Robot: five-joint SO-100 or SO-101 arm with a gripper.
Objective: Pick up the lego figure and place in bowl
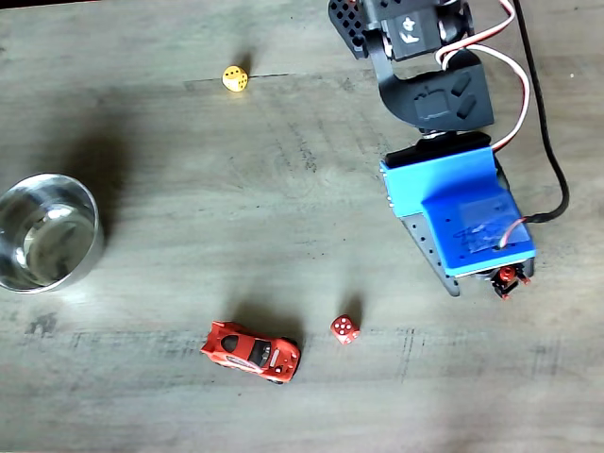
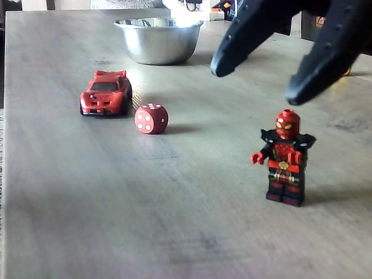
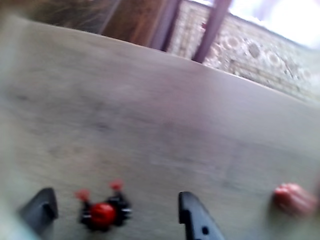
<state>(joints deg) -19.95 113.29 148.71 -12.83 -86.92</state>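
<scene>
1. A grey wood-grain table (image 1: 283, 189) carries everything.
2. The bowl (image 1: 45, 232) sits at the left edge in a fixed view.
3. A yellow die (image 1: 235, 78) lies near the top.
4. A red car (image 1: 251, 351) and red die (image 1: 344, 328) lie close together.
5. The figure (image 2: 284, 156) stands upright.

Grey wood-grain table (image 1: 283, 189), patterned rug (image 3: 260, 55) beyond, dark wooden furniture legs (image 3: 212, 27), bright daylight

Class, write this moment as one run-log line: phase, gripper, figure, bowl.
phase: approach | gripper: open, above figure, no contact | lego figure: upright on table | bowl: no figure inside
</scene>
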